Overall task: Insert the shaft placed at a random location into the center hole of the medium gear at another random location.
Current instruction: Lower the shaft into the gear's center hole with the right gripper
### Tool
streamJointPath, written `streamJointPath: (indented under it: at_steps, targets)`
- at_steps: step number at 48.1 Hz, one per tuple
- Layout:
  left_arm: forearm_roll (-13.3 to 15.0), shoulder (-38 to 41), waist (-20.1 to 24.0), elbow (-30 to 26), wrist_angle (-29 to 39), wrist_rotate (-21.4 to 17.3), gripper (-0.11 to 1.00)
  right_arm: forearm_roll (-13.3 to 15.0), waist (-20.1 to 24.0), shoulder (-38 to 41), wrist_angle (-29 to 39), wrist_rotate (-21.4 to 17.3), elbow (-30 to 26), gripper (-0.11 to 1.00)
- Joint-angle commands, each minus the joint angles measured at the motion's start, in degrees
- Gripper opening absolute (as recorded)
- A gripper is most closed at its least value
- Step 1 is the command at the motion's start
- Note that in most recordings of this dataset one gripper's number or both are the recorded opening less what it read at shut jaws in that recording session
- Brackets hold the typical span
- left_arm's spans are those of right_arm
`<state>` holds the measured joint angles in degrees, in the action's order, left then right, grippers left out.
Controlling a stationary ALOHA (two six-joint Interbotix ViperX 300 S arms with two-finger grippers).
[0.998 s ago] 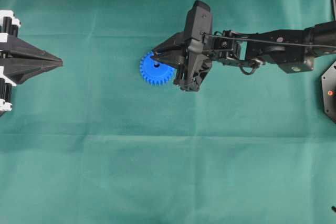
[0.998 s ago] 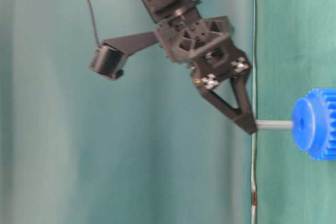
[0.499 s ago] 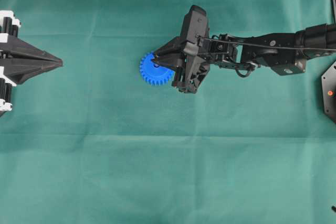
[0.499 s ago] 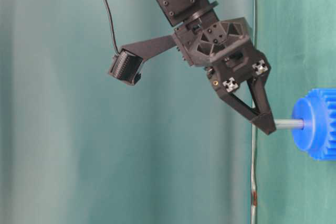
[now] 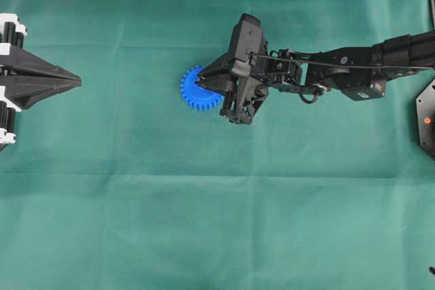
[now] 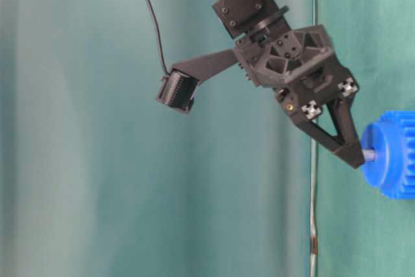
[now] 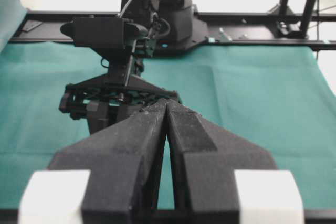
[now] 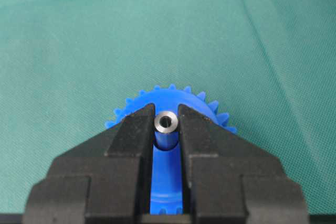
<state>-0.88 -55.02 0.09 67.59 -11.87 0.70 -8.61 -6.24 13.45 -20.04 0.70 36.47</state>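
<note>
Where the right gripper (image 8: 167,129) reaches in over the green cloth (image 5: 204,222) from its right edge, its two black fingers (image 8: 134,135) are clamped on the shaft (image 8: 167,122), one pad on either side. Wrist view: the silvery pin sits at the very fingertips, its ringed end face toward the camera, its body running down between the pads. Below and behind it, the medium gear (image 8: 173,103), bright blue, teeth showing past both fingertips. Side view: only a short stub of shaft (image 6: 367,155) shows between the fingertips and the gear's hub face (image 6: 379,155); fingertips almost against the hub. The center hole itself is covered by the pin. Overhead: gear (image 5: 197,89) lies a little above and left of the cloth's middle, half hidden by the gripper (image 5: 202,81). Left gripper (image 5: 76,82) is at the left edge, well apart from the gear, fingers (image 7: 181,129) pressed together, nothing between them.
</note>
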Motion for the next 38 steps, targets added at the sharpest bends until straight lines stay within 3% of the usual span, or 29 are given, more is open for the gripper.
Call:
streamJointPath:
  at_steps: [1, 38]
  targets:
    - [-0.2, 0.4, 0.0, -1.1, -0.4, 0.0, 0.00, -0.3, 0.1, -0.8, -1.0, -0.4, -1.3, 0.14]
    - [-0.1, 0.5, 0.0, -1.2, -0.1, 0.0, 0.00, -0.8, 0.6, 0.7, -0.5, -0.4, -1.1, 0.14]
